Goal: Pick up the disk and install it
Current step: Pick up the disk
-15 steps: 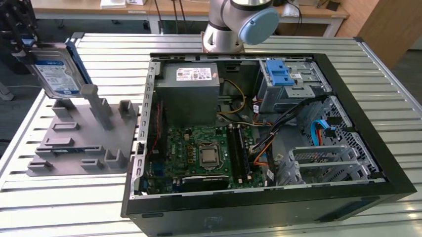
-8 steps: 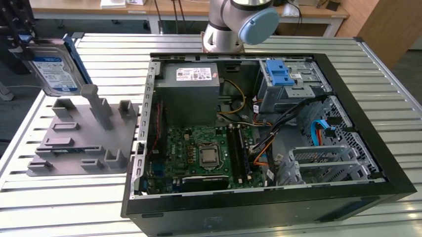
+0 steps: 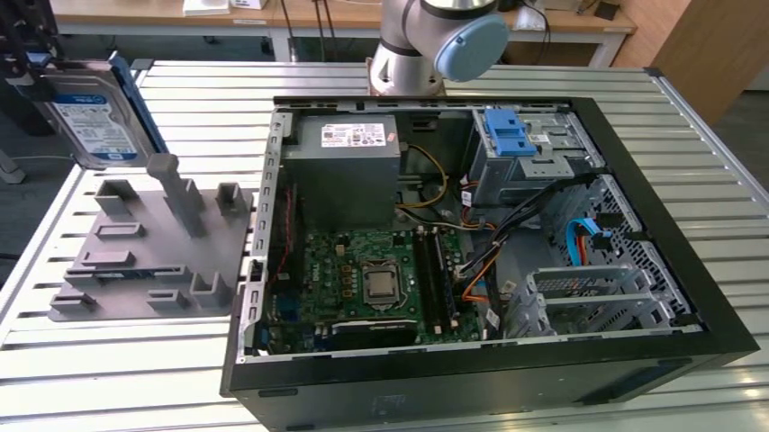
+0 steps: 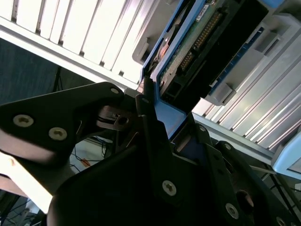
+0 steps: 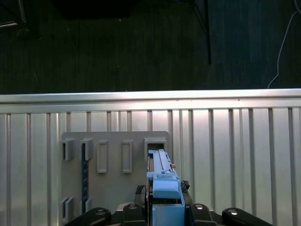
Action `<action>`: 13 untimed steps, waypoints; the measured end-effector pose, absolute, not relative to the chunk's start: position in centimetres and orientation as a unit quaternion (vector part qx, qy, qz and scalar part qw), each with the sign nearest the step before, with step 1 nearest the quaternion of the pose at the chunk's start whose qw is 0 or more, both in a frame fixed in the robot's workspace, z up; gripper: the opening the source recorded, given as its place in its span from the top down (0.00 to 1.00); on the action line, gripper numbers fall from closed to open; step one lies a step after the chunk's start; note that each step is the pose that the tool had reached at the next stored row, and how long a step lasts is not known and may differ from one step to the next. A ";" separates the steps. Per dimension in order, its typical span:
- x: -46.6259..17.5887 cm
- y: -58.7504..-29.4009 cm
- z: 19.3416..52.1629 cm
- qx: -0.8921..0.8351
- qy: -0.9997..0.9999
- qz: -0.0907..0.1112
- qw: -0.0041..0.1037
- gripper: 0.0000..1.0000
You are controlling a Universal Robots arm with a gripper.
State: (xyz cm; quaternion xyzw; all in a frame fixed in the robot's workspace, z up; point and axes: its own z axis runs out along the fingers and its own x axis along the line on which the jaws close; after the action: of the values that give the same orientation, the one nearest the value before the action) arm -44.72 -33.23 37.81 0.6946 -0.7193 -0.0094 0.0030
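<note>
Claw (image 4: 151,101) clamped shut on the disk (image 3: 99,112) by its blue bracket (image 5: 162,188), holding it upright above the grey holder (image 3: 144,243) on the bench (image 3: 121,378). Done with pickup; not yet seated in the computer case's (image 3: 481,371) drive cage (image 3: 535,153), well apart.

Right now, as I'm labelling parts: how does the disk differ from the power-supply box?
The disk stands on edge outside the computer case, over the grey holder; the power-supply box lies inside it.
The disk is slim and smaller; the power-supply box is bulkier.
The gripper is shut on the disk's blue bracket; the power-supply box has no blue frame.
Both are grey metal with a label.
</note>
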 end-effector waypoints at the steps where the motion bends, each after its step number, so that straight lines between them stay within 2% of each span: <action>1: -44.7 -33.2 38.0 0.695 -0.719 -0.009 0.003 0.64; 13: -44.7 -33.2 40.5 0.695 -0.719 -0.009 0.003 0.64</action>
State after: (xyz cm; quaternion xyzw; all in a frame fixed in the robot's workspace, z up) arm -44.72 -33.23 40.54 0.6946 -0.7193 -0.0094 0.0031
